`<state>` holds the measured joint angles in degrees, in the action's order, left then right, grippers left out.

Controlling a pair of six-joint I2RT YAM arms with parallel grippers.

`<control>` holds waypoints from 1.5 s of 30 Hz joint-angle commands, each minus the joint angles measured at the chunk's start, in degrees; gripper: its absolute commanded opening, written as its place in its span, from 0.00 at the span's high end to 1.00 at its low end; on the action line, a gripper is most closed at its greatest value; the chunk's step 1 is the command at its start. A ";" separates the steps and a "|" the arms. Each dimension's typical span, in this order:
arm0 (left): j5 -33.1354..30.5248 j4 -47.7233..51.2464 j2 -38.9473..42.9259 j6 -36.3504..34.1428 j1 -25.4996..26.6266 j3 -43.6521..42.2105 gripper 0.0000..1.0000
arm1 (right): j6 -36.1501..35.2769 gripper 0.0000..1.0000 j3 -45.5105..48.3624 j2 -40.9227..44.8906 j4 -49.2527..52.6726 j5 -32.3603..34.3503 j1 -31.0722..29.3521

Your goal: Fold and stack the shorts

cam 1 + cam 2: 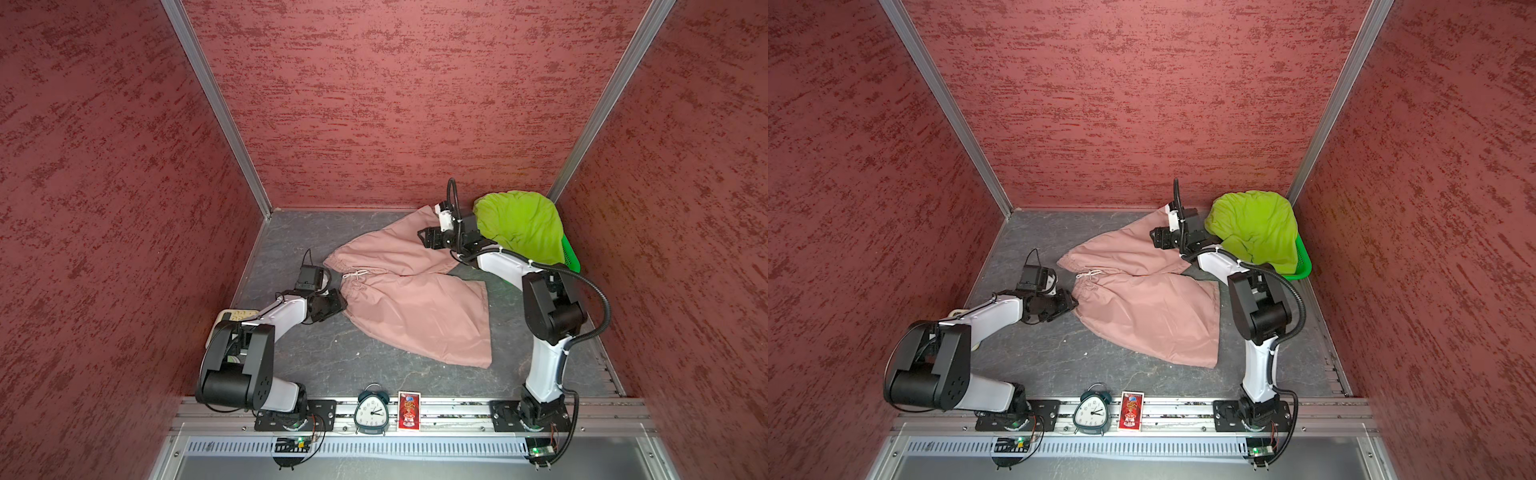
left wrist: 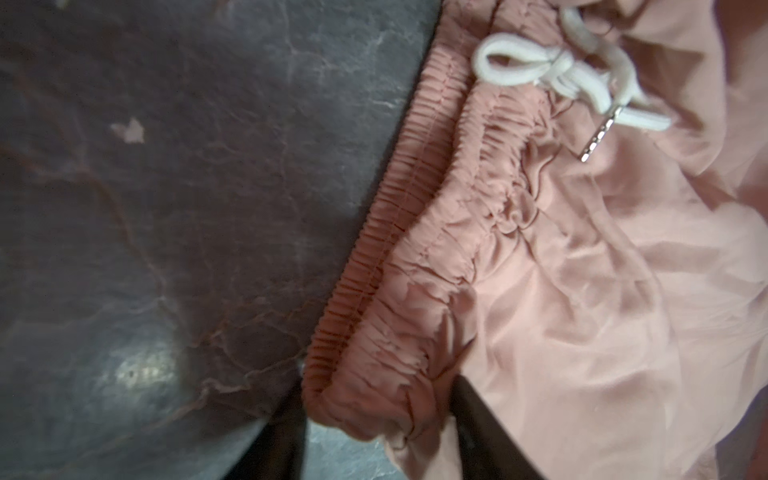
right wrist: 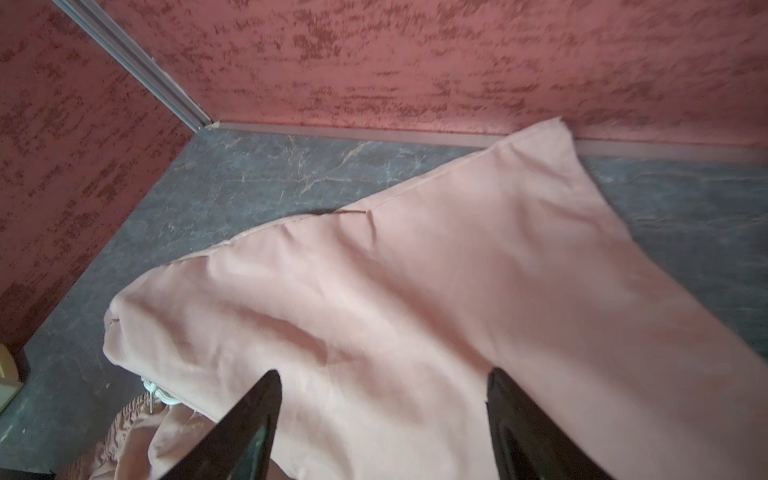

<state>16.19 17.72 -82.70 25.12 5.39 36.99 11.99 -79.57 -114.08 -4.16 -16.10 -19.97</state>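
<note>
We see light, floppy pink shorts point(image 1: 407, 307) spread on the worktop point(image 1: 299, 232) between both claws: the left claw point(image 2: 379, 386) is closing on the gathered waistband point(image 2: 415, 249), likely the firmest hold, the right claw point(image 3: 383, 374) gapes above a leg point(image 3: 457, 249), and green shorts point(image 1: 519, 224) are heaped just behind it.

Both top views are lit evenly and fairly brightly from above. Only soft shadows are cast on the tabletop point(image 1: 316, 357), and the side walls are stretched by wide-angle distortion. In the left wrist view, the fingers point(image 2: 278, 440) of the left gripper point(image 2: 378, 386) are rendered dark and smeared. A pale glare patch is seen on the tabletop beside them, and the pink shorts point(image 2: 582, 291) beyond them are softly blurred. In the right wrist view, the right gripper point(image 3: 384, 374) shows black, unfocused fingers point(image 3: 257, 415), and the fabric ahead of them is flatly lit.
</note>
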 commanded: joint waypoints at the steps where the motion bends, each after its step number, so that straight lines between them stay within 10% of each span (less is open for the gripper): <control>1: 1.92 -2.71 -0.19 -0.08 -1.15 -0.67 0.89 | 0.37 0.21 -1.79 -3.72 -3.18 -3.06 -0.12; 2: 2.34 -2.20 0.23 -0.28 -1.47 -0.62 1.00 | 0.38 0.21 -3.13 -5.25 -2.87 -3.23 -0.15; 23: 0.10 22.95 26.24 7.59 -2.41 -2.84 1.00 | 12.32 0.20 -49.54 -36.87 21.16 4.78 3.08; 28: -1.36 26.79 29.69 8.55 -2.79 -0.14 0.60 | 14.29 0.20 -53.11 -37.03 22.88 4.11 3.89; 31: -3.17 27.71 30.72 7.26 -3.51 3.32 0.03 | 13.51 0.20 -54.02 -35.99 24.58 4.28 4.10; 45: 7.31 -2.80 -0.60 -3.66 -3.56 18.64 0.01 | 7.35 0.19 -58.18 -35.73 33.82 0.93 4.42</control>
<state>17.34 24.51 -80.47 24.45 1.63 53.19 21.23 -137.25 -150.95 25.30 -14.76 -15.79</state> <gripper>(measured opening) 0.993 0.810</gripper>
